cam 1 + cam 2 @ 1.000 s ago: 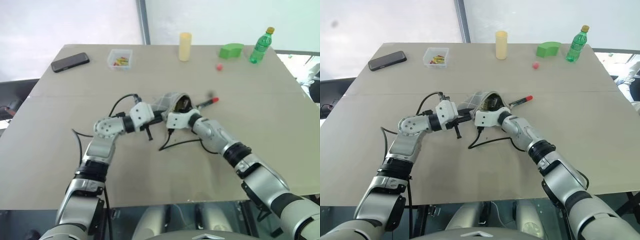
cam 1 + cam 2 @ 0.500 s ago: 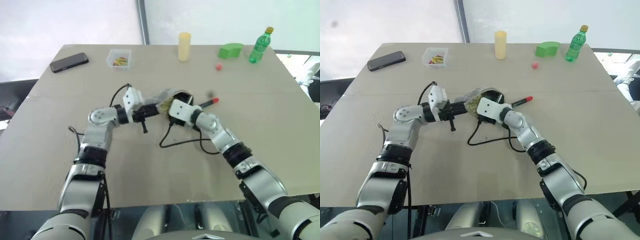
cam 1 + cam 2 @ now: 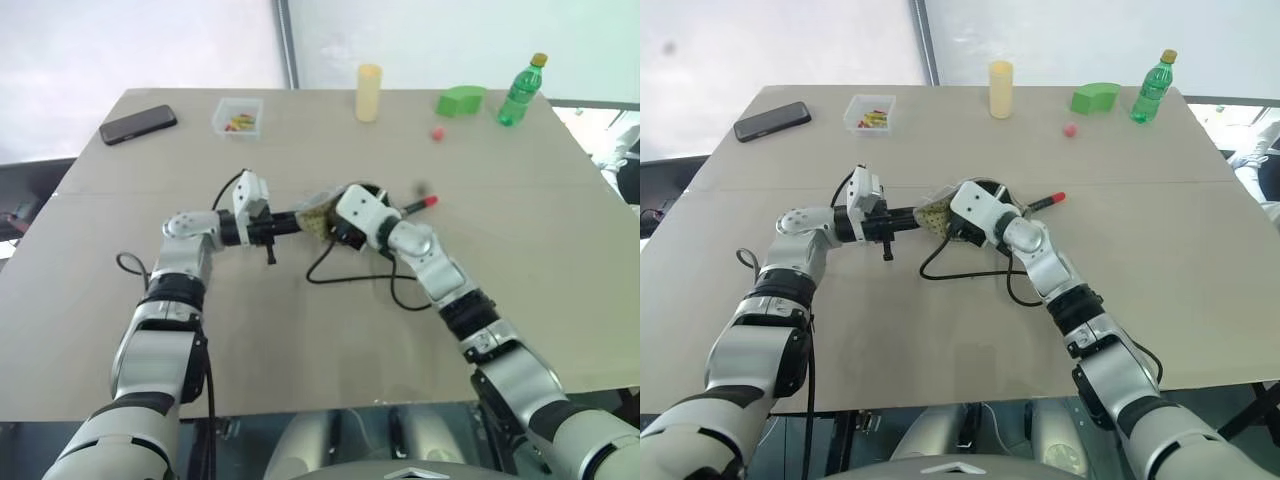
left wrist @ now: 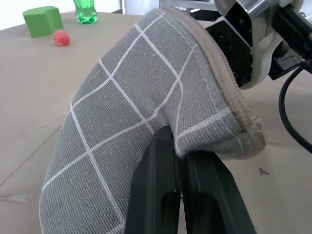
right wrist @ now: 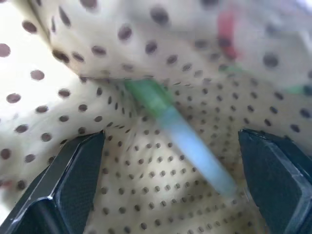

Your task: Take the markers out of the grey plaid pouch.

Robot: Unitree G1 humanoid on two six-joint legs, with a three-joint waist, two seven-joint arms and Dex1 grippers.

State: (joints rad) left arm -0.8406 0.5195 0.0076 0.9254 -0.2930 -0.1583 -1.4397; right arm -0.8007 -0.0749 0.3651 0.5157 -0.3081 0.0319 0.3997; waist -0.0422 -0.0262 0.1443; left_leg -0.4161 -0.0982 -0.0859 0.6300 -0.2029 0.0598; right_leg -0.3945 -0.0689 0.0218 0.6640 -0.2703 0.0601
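Observation:
The grey plaid pouch (image 4: 146,107) hangs a little above the middle of the table, between my two hands, with its mouth toward the right hand. My left gripper (image 4: 171,141) is shut on the pouch's fabric near the zipper edge. My right gripper (image 5: 170,139) is open and reaches into the pouch's dotted yellowish lining. A green marker (image 5: 156,100) lies in there between its fingers (image 5: 80,168), apart from both pads. The red marker (image 3: 418,205) lies on the table just right of the pouch (image 3: 318,207).
At the far edge stand a black phone (image 3: 140,124), a clear box (image 3: 240,116), a yellow cylinder (image 3: 370,92), a green block (image 3: 461,101), a green bottle (image 3: 522,92) and a small red ball (image 3: 438,133). A black cable (image 3: 350,280) loops under my right wrist.
My left hand has drawn the pouch to the left and rolled. My right wrist has rolled and risen slightly, its fingers staying inside the pouch mouth.

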